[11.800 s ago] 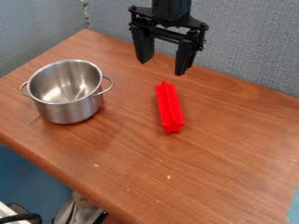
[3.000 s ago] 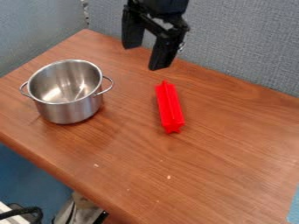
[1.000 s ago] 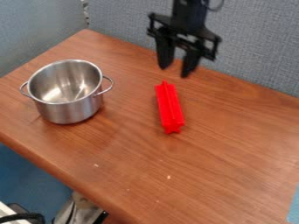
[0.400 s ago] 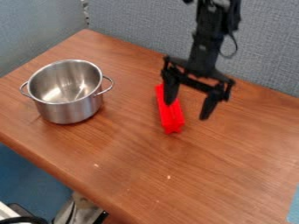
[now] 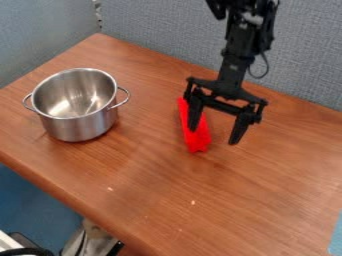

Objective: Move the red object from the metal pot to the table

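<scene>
The gripper point(image 5: 222, 123) is standing wide open, one finger beside the bar point(image 5: 195, 123), which is lying on the table point(image 5: 160, 190), not in the pot point(image 5: 78, 104). If the jaws are closing off-centre, they are likely nudging the bar sideways or pinching only an edge. The pot, well off to the side of the gripper, is sitting empty.

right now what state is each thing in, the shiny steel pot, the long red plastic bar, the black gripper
shiny steel pot: upright on the wooden table, no lid, empty
long red plastic bar: lying flat on the table, outside the pot
black gripper: open, pointing down, low over the bar, holding nothing
</scene>
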`<state>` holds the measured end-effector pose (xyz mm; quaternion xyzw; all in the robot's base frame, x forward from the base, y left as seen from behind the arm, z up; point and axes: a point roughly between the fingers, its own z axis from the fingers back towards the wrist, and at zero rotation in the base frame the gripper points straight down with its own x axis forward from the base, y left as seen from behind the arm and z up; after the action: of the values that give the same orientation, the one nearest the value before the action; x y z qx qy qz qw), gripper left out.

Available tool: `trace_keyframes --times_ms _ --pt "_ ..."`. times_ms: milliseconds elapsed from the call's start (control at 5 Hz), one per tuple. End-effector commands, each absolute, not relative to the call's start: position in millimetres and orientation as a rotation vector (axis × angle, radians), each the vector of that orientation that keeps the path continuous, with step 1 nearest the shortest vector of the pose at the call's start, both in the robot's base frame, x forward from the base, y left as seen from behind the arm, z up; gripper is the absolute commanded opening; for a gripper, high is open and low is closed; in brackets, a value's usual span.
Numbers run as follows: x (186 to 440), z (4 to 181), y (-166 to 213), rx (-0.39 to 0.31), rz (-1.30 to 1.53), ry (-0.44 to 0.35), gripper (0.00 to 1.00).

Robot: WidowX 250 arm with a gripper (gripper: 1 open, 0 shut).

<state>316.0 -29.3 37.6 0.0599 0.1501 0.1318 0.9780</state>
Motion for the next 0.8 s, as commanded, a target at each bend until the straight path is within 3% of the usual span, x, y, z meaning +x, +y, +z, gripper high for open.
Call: trace_keyframes --times_ms 0,200,600 --pt "328.2 69.3 -21.2 0.122 0.275 0.222 1.0" --pt "328.7 68.8 -14.0 0.125 0.292 0.28 1.0" --pt "329.9 64.0 -6.1 0.162 0.209 0.27 1.0"
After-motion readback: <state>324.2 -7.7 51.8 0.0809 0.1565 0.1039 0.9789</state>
